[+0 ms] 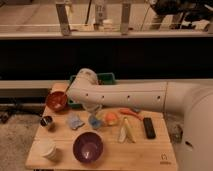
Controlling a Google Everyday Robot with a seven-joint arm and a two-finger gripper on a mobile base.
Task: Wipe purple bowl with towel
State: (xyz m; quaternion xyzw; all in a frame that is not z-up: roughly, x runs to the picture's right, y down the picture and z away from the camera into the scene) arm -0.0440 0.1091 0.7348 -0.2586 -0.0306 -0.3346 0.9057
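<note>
The purple bowl stands at the front middle of the wooden table. A crumpled pale blue-grey towel lies behind it, a little to the left. My white arm reaches in from the right across the back of the table. My gripper hangs down under the arm's left end, just above and behind the towel and a small blue cup. It holds nothing that I can see.
A red bowl sits at the back left and a dark can at the left edge. A white cup is at the front left. An orange, carrot, banana and black remote lie to the right. A green bin is behind the arm.
</note>
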